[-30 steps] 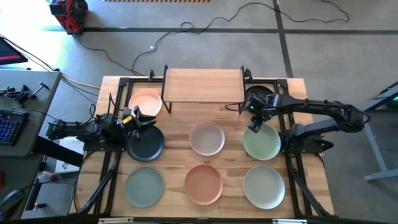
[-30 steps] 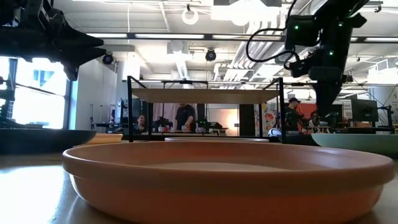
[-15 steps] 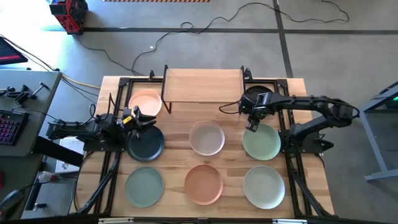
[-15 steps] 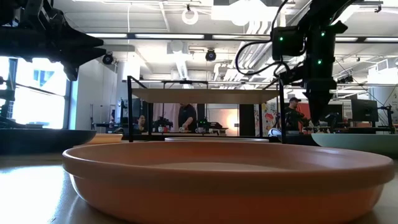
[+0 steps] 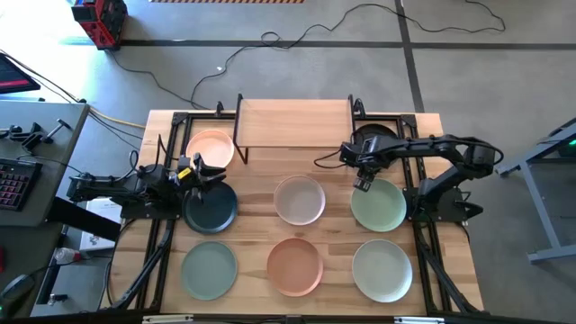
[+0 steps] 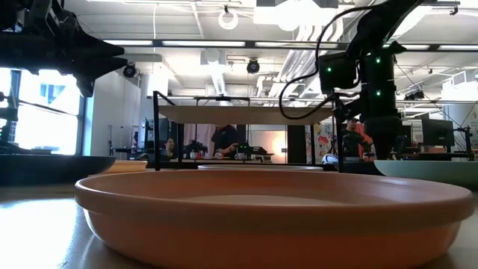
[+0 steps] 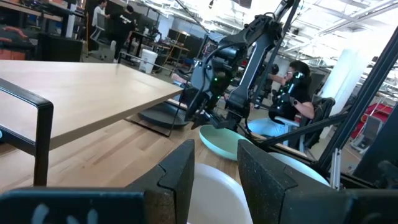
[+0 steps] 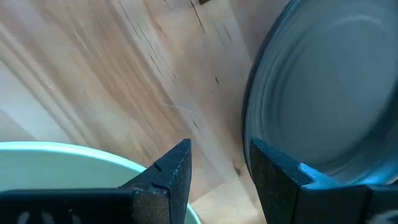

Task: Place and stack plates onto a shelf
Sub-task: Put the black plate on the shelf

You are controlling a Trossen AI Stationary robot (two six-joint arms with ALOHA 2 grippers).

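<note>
Left hand (image 5: 214, 170): parted, empty, above the round dark teal plate (image 5: 210, 208).
Light wooden shelf on black legs (image 5: 293, 122): bare, no plate on it.
Right hand (image 5: 362, 183): parted, empty, over the far rim of the round pale green plate (image 5: 378, 206), beside the round black plate (image 5: 373, 139).
Risk: a shallow rim grip could slip; the lifted plate might strike the shelf leg nearby.

right gripper (image 5: 363, 183): shifted leftward from over pale green plate (image 5: 379, 206) interior to its near-shelf edge | right arm: elbow folded in | low view: moved leftward toward shelf (image 6: 246, 113) leg | person behind shelf: leaned lower
</note>
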